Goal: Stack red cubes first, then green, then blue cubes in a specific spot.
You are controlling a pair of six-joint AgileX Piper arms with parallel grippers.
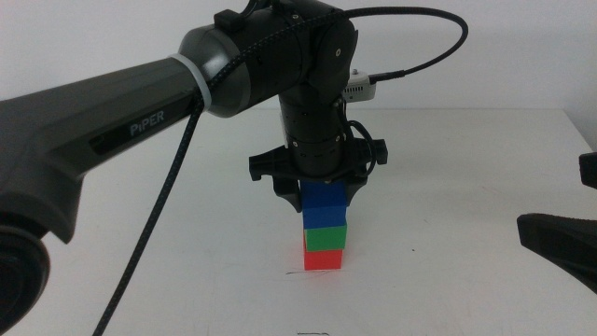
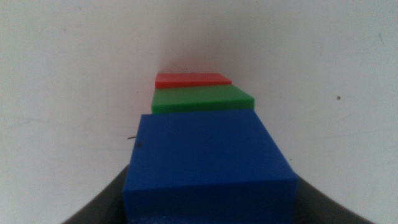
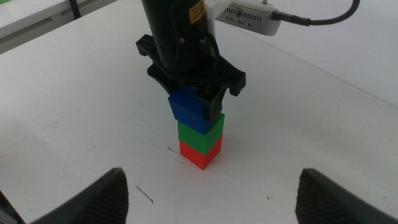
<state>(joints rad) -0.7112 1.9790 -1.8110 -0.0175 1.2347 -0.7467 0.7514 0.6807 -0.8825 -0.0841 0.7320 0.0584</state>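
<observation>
Dark plastic jaws of the left gripper (image 1: 322, 198) are clamped on the blue cube (image 1: 324, 205), one on each side face, with the arm coming straight down from above. The blue cube rests on the green cube (image 1: 326, 238), and that one sits on the red cube (image 1: 323, 259), which stands on the table. The three make one upright column; from the right wrist camera the blue cube (image 3: 189, 107) looks turned a little against the green cube (image 3: 200, 132) beneath it, while green and red (image 3: 200, 153) line up closely. In the left wrist view the blue face (image 2: 208, 155) fills the foreground, with the green (image 2: 202, 99) and red (image 2: 191, 79) stepping away behind it.

A thin dark scratch line (image 3: 175, 152) lies on the white tabletop right at the red cube's foot (it marks the spot where the stack stands). A second short dark mark (image 3: 144, 195) lies apart from it, nearer the right arm.

The table (image 1: 466, 187) is plain matt white, with a few faint specks. Behind it is a bare pale wall. A small white box with a black cable (image 3: 252, 17) is mounted on the left arm.

The right gripper (image 1: 560, 247) waits at the table's right side, well apart from the stack, its jaws spread wide with nothing between them.
</observation>
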